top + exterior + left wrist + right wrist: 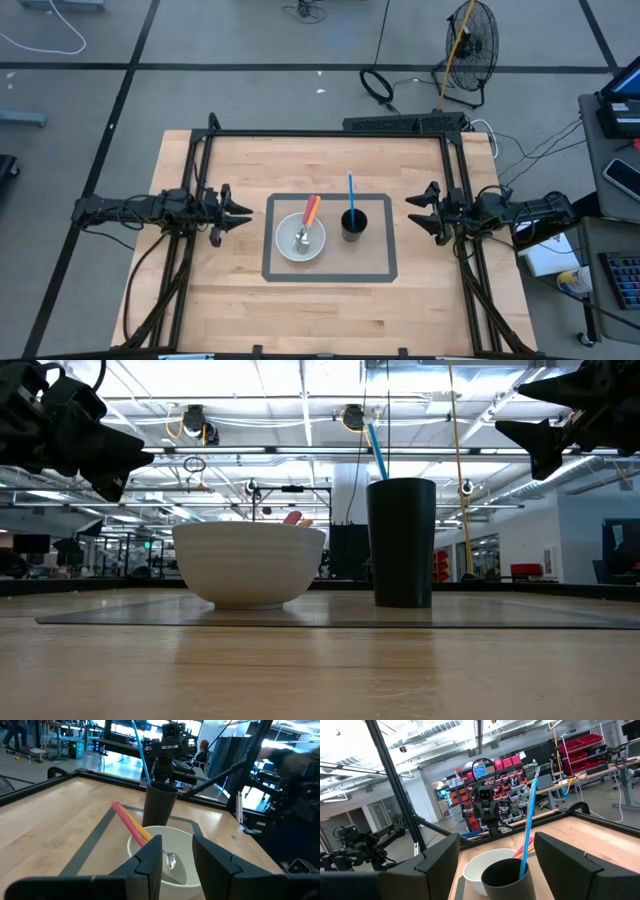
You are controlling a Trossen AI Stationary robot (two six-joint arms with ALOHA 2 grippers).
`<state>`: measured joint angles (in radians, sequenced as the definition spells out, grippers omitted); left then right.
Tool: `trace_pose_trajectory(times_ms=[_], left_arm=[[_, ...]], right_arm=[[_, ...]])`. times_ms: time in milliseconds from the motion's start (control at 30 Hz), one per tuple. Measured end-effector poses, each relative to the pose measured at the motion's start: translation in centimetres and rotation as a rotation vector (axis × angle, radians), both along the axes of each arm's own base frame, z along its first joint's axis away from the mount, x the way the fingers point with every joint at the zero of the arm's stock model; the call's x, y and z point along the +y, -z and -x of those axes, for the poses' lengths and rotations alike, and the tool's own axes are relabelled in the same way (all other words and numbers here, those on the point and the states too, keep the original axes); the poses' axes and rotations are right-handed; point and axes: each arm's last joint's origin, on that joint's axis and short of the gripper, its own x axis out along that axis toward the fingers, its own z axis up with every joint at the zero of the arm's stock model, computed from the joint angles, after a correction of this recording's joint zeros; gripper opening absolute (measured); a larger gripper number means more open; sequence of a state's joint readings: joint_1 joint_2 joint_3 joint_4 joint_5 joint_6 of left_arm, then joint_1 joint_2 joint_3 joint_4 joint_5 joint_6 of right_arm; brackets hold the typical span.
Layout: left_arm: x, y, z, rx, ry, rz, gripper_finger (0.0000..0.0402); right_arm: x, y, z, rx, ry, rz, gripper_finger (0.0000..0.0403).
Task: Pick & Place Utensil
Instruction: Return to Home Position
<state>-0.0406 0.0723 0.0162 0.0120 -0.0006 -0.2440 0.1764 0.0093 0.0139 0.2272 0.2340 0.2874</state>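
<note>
A white bowl stands on the grey-bordered mat at the table's middle. Two utensils, one with a pink handle and one with an orange handle, lie in the bowl, their metal heads down inside and their handles leaning on the far rim. Right of the bowl stands a black cup holding a blue-handled utensil upright. My left gripper waits open at the mat's left, above the table. My right gripper waits open at the mat's right, also raised.
A black frame rail runs along the table's far side, with posts at both sides near the arms. Bare wood lies in front of the mat toward the near edge. A fan and cables sit on the floor beyond the table.
</note>
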Motion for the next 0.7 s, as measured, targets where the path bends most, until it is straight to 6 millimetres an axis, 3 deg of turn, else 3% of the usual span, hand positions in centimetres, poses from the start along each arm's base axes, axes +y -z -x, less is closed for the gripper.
trace_pose_trajectory(times_ms=[700], left_arm=[[0.00,0.01,0.00,0.000,0.000,-0.001,0.0113]], right_arm=[[0.00,0.00,0.00,0.000,0.000,0.000,0.0254]])
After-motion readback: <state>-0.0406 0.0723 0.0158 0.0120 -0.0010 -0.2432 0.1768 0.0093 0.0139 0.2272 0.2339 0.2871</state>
